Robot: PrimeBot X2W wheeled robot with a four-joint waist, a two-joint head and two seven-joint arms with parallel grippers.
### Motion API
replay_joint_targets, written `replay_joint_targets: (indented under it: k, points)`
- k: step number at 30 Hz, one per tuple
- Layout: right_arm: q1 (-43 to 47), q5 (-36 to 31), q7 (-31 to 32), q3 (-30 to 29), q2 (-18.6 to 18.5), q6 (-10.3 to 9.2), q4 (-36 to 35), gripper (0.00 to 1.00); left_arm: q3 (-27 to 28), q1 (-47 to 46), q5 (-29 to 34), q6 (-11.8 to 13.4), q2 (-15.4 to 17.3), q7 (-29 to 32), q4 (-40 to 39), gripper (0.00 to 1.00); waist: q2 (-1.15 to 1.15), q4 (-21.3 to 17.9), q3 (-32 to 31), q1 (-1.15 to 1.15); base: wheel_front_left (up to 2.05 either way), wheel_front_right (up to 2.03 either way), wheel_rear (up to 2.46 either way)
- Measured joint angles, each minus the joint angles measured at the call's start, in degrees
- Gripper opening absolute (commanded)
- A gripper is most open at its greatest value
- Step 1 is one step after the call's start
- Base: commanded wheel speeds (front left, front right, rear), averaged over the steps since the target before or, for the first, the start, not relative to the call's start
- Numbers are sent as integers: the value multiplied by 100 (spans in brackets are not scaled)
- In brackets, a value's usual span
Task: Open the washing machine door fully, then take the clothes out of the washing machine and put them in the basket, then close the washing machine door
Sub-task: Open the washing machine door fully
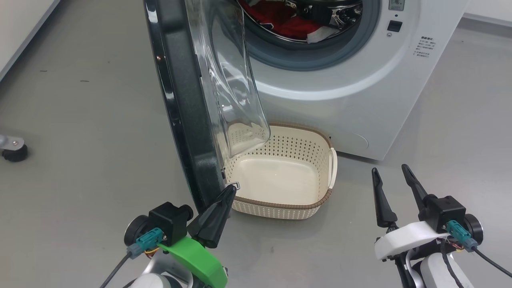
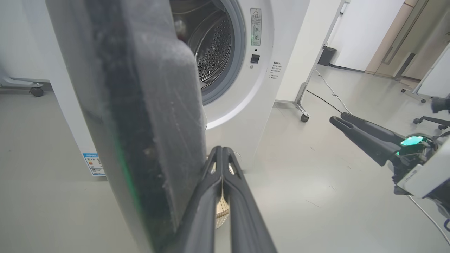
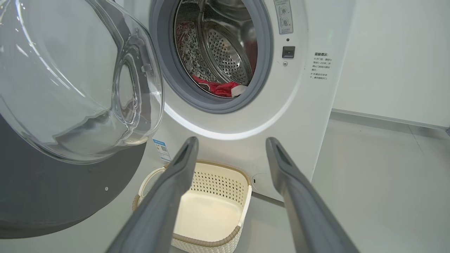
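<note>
Grey floor (image 1: 80, 120), empty basket (image 1: 296, 146), clothes (image 1: 280, 18) inside washing machine (image 1: 360, 104)

The washing machine door (image 1: 180, 100) has a glossy black plastic frame and a clear, smooth glass bowl. The washing machine (image 1: 360, 100) has a smooth white casing, a matt grey rubber ring and a shiny perforated steel drum (image 3: 225, 56). The clothes (image 1: 276, 18) are red and white cloth. Just beyond the left gripper (image 1: 231, 189), the basket (image 1: 296, 144) is cream perforated plastic with a brown woven-look rim.
</note>
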Motion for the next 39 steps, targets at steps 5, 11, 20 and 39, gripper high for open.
replay_joint_targets:
  k: [5, 11, 20, 39]
  points:
    - [-4, 0, 0, -19, 7, 32, 0, 100, 75, 0, 11, 66, 2, -68, 49, 0, 0, 15, 16, 0, 0, 0, 0]
    - [-9, 1, 0, -69, 19, 78, 1, 100, 105, 1, 43, 97, 12, -126, 118, 0, 0, 48, 14, 0, 0, 0, 0]
    - [-8, 1, 0, -77, 26, 125, 33, 100, 247, 21, 116, 214, 93, -230, 210, 0, 0, 84, -12, 0, 0, 0, 0]
    - [0, 0, 0, -92, 56, 133, 35, 100, 1069, 172, -2, 716, 172, -608, 446, 0, 0, 149, -66, 0, 0, 0, 0]
